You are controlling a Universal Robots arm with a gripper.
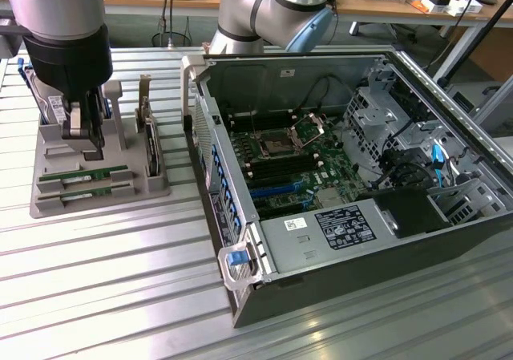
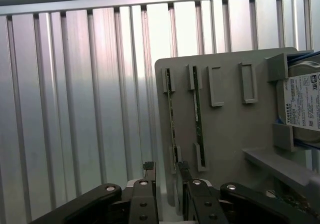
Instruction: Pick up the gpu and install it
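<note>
The fingers stand open with a clear gap between the two tips, and they hold nothing. They hang above a grey holder that lies on the ribbed metal desk. A long thin green memory stick sits on edge in a slot of that holder, below the fingers. In the wrist view its near end runs into the gap between the two tips, closer to one tip than to the other, and whether that tip touches it I cannot tell. A second green stick sits in the next slot, parallel to the first and just outside the gap between the fingers. Farther out on that same side, at the holder's edge, a silver hard drive with a white label rests in blue rails. An upright dark card stands in the holder beside the fingers, on the side toward the computer case. The case lies open on the desk well apart from the fingers, with its motherboard in plain sight. The arm rises straight up from the fingers.
</note>
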